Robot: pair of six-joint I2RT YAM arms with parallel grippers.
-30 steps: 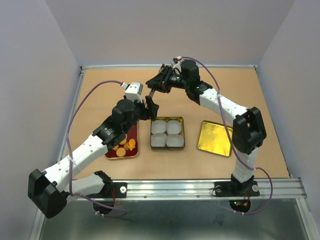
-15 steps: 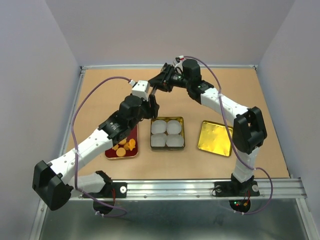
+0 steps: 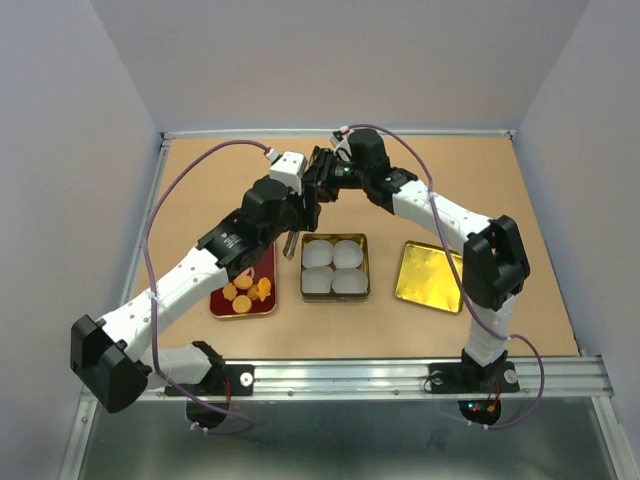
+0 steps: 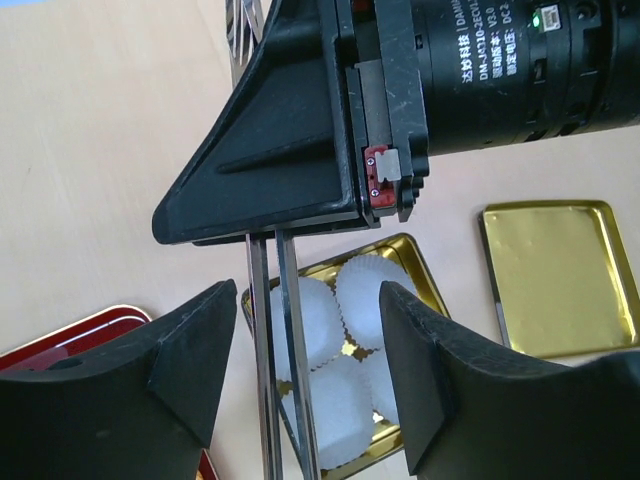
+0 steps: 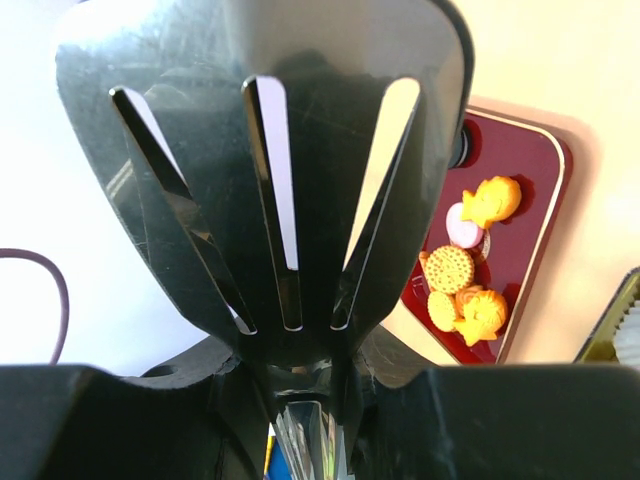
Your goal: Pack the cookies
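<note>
The cookies (image 3: 244, 289), mostly orange with a pink one, lie in a red tray (image 3: 268, 262); the right wrist view shows these cookies (image 5: 462, 272) too. My right gripper (image 3: 320, 180) is shut on a pair of tongs (image 3: 289, 245) and holds it in the air behind the trays. The tongs' black slotted head (image 5: 270, 150) fills the right wrist view above my right gripper (image 5: 310, 405). My left gripper (image 4: 308, 295) stands open around the tongs' two metal arms (image 4: 280, 340), which run close to its left finger. In the top view, the left gripper (image 3: 303, 208) meets the right one.
A gold tin (image 3: 336, 237) holding several white paper cups (image 3: 334, 266) sits right of the red tray, its rim (image 4: 422, 258) showing under my left fingers. The tin's gold lid (image 3: 432, 276) lies further right, inside up, as the left wrist view of the lid (image 4: 560, 275) confirms.
My left arm has moved only a little, keeping its gripper beside the tongs. My right gripper has come down slightly with the tongs.
</note>
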